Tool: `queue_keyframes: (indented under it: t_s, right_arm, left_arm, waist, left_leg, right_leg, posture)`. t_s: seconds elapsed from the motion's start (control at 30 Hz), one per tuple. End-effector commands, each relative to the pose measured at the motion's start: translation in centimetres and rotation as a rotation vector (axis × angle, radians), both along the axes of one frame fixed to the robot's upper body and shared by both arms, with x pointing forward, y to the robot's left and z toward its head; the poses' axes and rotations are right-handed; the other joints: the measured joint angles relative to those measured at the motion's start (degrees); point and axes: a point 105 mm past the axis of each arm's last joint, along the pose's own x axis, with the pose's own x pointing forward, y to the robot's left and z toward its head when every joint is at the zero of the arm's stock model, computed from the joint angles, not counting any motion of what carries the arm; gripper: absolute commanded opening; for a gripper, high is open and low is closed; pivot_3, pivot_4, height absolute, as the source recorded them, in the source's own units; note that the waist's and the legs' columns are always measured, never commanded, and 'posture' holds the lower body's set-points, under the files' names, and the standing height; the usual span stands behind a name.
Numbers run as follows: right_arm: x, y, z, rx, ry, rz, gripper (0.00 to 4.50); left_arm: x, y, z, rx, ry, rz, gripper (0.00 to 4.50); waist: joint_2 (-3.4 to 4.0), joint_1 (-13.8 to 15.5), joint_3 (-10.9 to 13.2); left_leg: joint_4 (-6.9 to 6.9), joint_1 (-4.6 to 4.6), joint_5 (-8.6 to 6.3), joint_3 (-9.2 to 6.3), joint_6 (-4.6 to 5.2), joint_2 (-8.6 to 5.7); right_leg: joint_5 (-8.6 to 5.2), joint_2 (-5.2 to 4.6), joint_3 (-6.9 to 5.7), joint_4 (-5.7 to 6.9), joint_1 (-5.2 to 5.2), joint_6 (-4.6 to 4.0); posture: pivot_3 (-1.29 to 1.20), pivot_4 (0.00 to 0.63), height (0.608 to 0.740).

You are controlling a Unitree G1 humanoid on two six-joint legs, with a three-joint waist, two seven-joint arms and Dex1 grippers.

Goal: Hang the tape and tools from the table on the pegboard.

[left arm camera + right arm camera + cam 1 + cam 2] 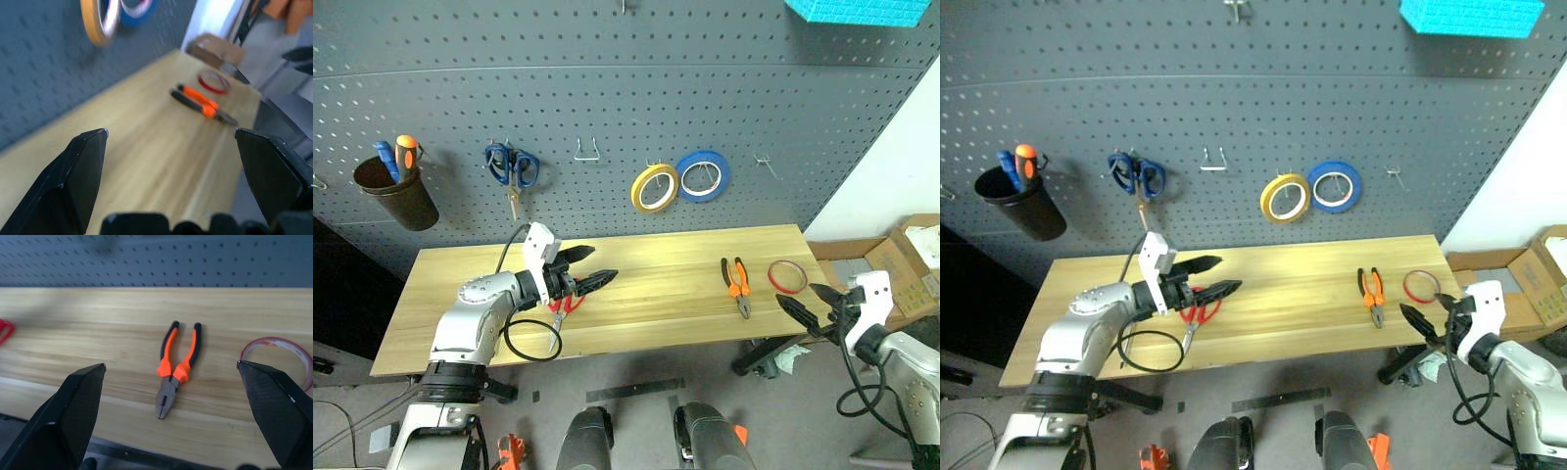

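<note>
Tabletop (656, 264); both hands wide (empty)

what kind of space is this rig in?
Looks like a workshop or tool bench: a dark pegboard with wire hooks holding blue-handled scissors and tape rolls, and a wooden table with pliers.

Surface (636, 245): pale yellowish wood. Pegboard (607, 88): dark grey, dotted with holes. Pliers (736, 284): orange-and-black handles. Tape ring (787, 276): red.
</note>
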Motion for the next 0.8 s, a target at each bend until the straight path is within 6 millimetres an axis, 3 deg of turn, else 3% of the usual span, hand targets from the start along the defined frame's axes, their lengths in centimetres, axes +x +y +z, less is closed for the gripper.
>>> queue_keyframes:
  t_s: [0.03, 0.13, 0.27, 0.6, 0.8]
  right_arm:
    - [1.0, 0.9, 1.1, -0.049, -0.048, 0.012, 4.5]
    - [1.3, 1.3, 1.1, -0.048, -0.047, 0.03, 4.5]
    - [1.7, 1.2, 0.9, -0.028, -0.031, 0.026, 4.5]
    - [1.9, -1.3, 0.1, -0.06, 0.023, -0.042, 4.5]
    - [3.7, -2.7, 0.0, -0.092, 0.037, -0.15, 4.5]
  left_arm:
    - [-0.2, 2.2, 0.7, 0.061, -0.038, 0.071, 4.44]
    - [-0.6, 3.9, 0.5, 0.088, -0.033, 0.12, 4.44]
    - [-1.2, 4.1, 0.8, 0.093, -0.034, 0.122, 4.44]
    - [-1.2, 0.6, 2.6, 0.092, -0.129, 0.079, 4.44]
    - [-1.0, -0.9, 2.8, 0.129, -0.156, 0.059, 4.44]
  waist:
    - [0.05, 0.0, 0.9]
    - [0.05, 0.4, 1.8]
    - [0.23, 0.7, 2.9]
    - [0.53, 3.1, 6.3]
    - [0.66, 2.8, 8.6]
  left_leg:
    - [-0.04, -0.1, 0.0, -0.02, 0.0, 0.0]
    - [-0.16, -0.32, -0.02, -0.02, 0.03, 0.0]
    - [-0.03, -1.02, -0.01, -0.99, 0.04, -0.02]
    - [-0.08, -1.11, -0.02, -0.98, 0.03, 0.01]
    - [-0.1, -1.13, -0.01, -0.95, 0.02, 0.02]
  right_leg:
    - [0.0, 0.02, 0.0, 0.0, -0.11, 0.0]
    - [-0.04, 0.02, -0.03, 0.0, -0.36, 0.02]
    - [-0.07, -0.33, -1.07, -0.07, -0.43, 0.25]
    - [-0.18, -0.35, -1.17, -0.12, -0.5, 0.31]
    - [-0.18, -0.34, -1.13, -0.09, -0.59, 0.34]
  posture:
    - [0.02, 0.319, 0.74]
    - [0.05, 0.333, 0.74]
    - [0.07, 0.35, 0.74]
    - [0.07, 0.418, 0.74]
    - [0.08, 0.465, 0.74]
